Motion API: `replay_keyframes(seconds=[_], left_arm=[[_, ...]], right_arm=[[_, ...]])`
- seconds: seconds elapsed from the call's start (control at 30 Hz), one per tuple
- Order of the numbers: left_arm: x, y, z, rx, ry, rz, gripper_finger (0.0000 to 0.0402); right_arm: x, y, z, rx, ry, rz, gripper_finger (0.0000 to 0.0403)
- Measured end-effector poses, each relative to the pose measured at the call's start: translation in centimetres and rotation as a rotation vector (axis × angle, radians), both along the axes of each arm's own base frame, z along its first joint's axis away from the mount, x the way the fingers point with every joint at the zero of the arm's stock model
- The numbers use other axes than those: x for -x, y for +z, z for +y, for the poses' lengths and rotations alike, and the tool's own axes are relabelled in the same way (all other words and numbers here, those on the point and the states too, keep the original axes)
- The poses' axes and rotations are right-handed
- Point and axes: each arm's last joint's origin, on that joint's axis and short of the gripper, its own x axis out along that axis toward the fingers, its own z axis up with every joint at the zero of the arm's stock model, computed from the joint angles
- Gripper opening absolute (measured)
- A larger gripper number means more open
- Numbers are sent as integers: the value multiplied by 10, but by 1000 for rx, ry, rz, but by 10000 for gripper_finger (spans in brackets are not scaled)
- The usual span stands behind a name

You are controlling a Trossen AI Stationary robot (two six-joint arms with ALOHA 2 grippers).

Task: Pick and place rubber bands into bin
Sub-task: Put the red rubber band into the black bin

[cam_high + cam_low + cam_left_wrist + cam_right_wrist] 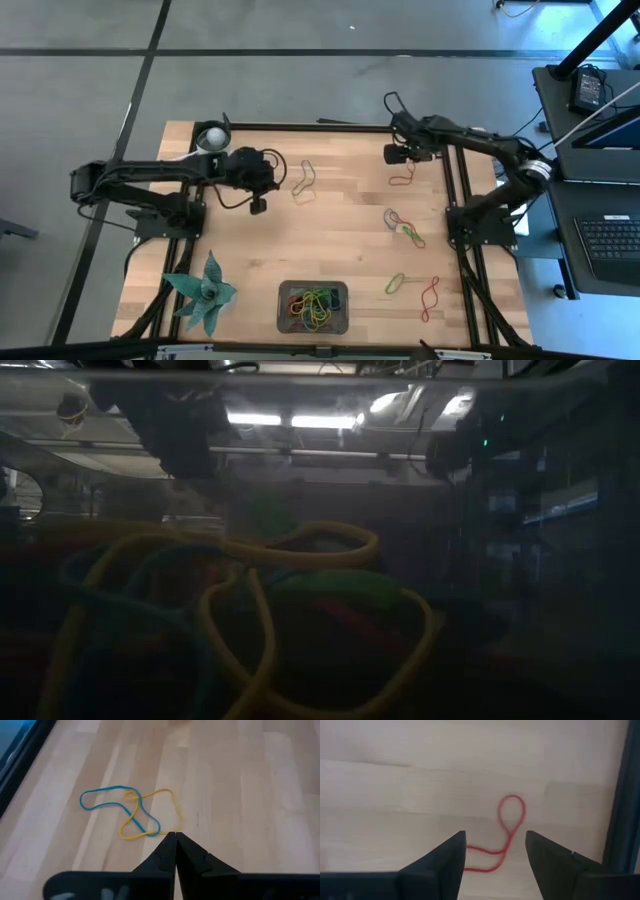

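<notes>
Reaching stage of a pick. Right gripper (495,850) poised over a red rubber band (506,832) near the upper right of the table in the high view, fingers spread wide and empty, the thin loop lying flat between and just beyond the tips. Twisted into a small ring with a trailing tail, limp against pale, smooth wood grain.

Next move, by judgement: a descent until the tips straddle the strand, then a close right at the board, since so thin and floppy a loop offers almost no height to catch. Afterwards a carry to the bin (342,300) at the lower centre of the high view, a shallow dark grey tray with rounded corners, already holding a tangle of green, yellow and red loops.

Left gripper (175,842) waiting at the upper left of the table, fingers pressed together on nothing, pointed towards a blue band (107,802) crossed with a yellow band (155,815). More loose bands right of centre and at the lower right: a grey, red and green cluster (403,226), a yellow-green one (395,283), another red one (430,297).

Dark round cup (211,136) with a white ball in it at the top left edge; a green spiky plant figure (203,292) at the lower left.
</notes>
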Motion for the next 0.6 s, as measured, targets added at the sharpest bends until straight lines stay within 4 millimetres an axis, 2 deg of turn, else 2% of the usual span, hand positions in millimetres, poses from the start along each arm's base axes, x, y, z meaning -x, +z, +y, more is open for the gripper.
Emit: replay_keyframes(seconds=[0.37, 0.6], left_arm=[[1, 0, 4, 38, 56, -8, 2], [0, 0, -1, 141, 132, -30, 2]], right_arm=[[3, -48, -20, -160, -10, 102, 185], [27, -82, -12, -215, -21, 7, 171]])
